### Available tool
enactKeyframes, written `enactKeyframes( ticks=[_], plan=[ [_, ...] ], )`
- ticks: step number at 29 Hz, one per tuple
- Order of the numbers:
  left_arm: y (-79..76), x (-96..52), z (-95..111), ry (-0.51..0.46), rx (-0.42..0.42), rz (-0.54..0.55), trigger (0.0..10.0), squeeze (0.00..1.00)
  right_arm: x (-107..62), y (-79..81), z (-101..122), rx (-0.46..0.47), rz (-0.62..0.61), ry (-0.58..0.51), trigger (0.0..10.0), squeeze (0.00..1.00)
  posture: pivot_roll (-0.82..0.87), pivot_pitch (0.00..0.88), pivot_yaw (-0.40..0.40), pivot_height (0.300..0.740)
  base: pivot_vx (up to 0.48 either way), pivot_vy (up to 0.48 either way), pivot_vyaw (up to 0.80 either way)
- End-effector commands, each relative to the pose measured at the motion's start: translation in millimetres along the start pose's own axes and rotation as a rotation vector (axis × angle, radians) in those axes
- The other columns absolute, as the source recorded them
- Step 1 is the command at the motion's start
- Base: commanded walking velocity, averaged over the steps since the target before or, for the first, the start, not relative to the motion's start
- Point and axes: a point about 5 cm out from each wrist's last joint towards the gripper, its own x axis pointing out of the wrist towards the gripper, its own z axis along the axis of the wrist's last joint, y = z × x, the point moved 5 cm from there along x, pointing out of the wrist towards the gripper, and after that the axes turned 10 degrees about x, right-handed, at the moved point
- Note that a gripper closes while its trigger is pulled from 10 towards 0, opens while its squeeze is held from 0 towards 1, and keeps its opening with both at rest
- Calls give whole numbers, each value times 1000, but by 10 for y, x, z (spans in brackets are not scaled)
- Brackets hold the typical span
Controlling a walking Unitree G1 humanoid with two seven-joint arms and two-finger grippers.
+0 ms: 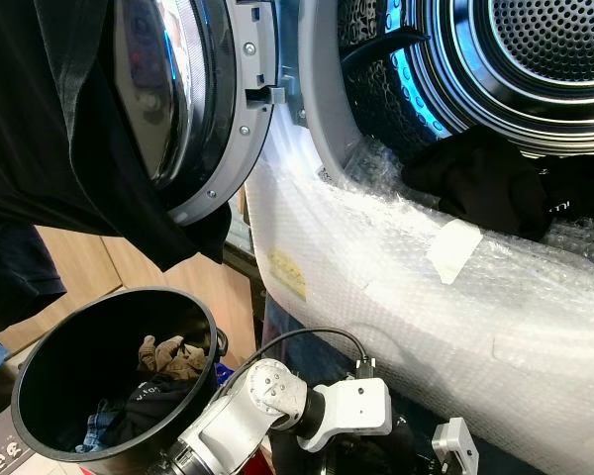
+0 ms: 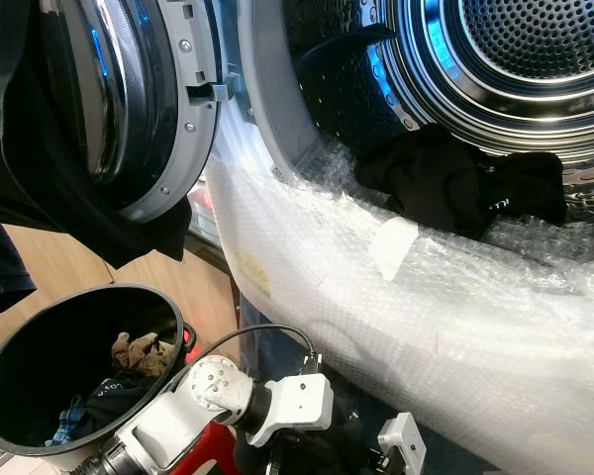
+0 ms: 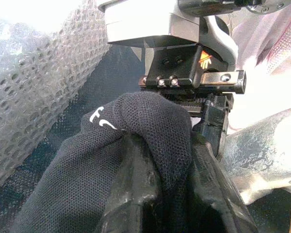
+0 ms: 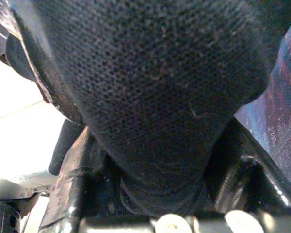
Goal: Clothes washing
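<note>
A dark navy mesh garment point(image 3: 87, 184) with a small white logo is pinched between the two black fingers of my left gripper point(image 3: 160, 160), which is shut on it. The same mesh cloth point(image 4: 150, 97) bulges over my right gripper point(image 4: 155, 179), whose fingers close around a fold of it. Both grippers sit low in front of the washing machine; the left wrist point(image 1: 351, 408) shows at the bottom of the eye views. The washer drum point(image 1: 544, 59) stands open with black clothes point(image 1: 495, 183) lying at its mouth.
The washer's front point(image 1: 396, 297) is wrapped in bubble wrap. Its round door point(image 1: 178, 109) swings open at the left, with a black garment point(image 1: 49, 129) hanging before it. A black laundry basket point(image 1: 40, 376) at lower left holds several clothes, including a tan piece point(image 1: 168, 354).
</note>
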Motion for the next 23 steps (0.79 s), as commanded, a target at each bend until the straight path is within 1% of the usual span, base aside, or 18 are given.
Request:
enactKeyframes(
  ticks=[1, 4, 6, 7, 8, 9, 11, 13, 16, 18, 19, 20, 21, 22, 23],
  plan=[
    [86, 77, 264, -80, 56, 36, 10000, 0, 209, 231, 46, -51, 136, -4, 0, 0, 73, 0, 5, 740, 0, 0, 0],
    [98, 62, 278, -85, 52, 44, 10000, 0, 218, 227, 59, -52, 135, -9, 0, 0, 76, 0, 7, 740, 0, 0, 0],
    [124, 50, 268, -84, 45, 69, 10000, 0, 225, 226, 62, -53, 135, -9, 0, 0, 75, 0, 10, 740, 0, 0, 0],
    [103, 35, 259, -88, 31, 61, 10000, 741, 233, 224, 64, -54, 134, -12, 0, 0, 73, 0, 14, 740, 0, 0, 0],
    [87, 27, 259, -92, 21, 54, 10000, 1000, 236, 226, 61, -54, 135, -12, 0, 0, 75, 0, 15, 740, 0, 0, 0],
    [66, 9, 264, -102, -1, 49, 10000, 1000, 238, 231, 54, -55, 137, -11, 0, 0, 75, 0, 16, 740, 0, 0, 0],
    [34, -35, 273, -112, -18, 36, 10000, 1000, 241, 235, 46, -55, 138, -9, 0, 0, 74, 0, 20, 740, 0, 0, 0],
    [-41, -123, 250, -121, -45, 10, 10000, 1000, 254, 218, 12, -51, 128, 2, 0, 0, 76, 0, 27, 740, 0, 0, 0],
    [-84, -165, 214, -115, -66, -2, 10000, 1000, 268, 222, 10, -50, 128, -3, 0, 0, 76, 0, 29, 740, 0, 0, 0],
    [-77, -225, 199, -118, -94, 18, 10000, 1000, 279, 230, 18, -48, 129, -14, 0, 0, 79, 0, 32, 740, 0, 0, 0],
    [-77, -225, 199, -118, -94, 18, 10000, 1000, 279, 230, 18, -48, 129, -14, 0, 0, 79, 0, 32, 740, 0, 0, 0],
    [-54, -279, 220, -134, -116, 39, 10000, 1000, 282, 235, 13, -48, 130, -15, 0, 0, 79, 0, 33, 740, 0, 0, 0],
    [-54, -279, 220, -134, -116, 39, 10000, 1000, 282, 235, 13, -48, 130, -15, 0, 0, 79, 0, 33, 740, 0, 0, 0],
    [2, -351, 249, -157, -138, 80, 10000, 1000, 284, 236, 4, -48, 130, -15, 0, 0, 79, 0, 36, 740, 0, 0, 0],
    [2, -351, 249, -157, -138, 80, 10000, 1000, 284, 236, 4, -48, 130, -15, 0, 0, 79, 0, 36, 740, 0, 0, 0]
  ],
)
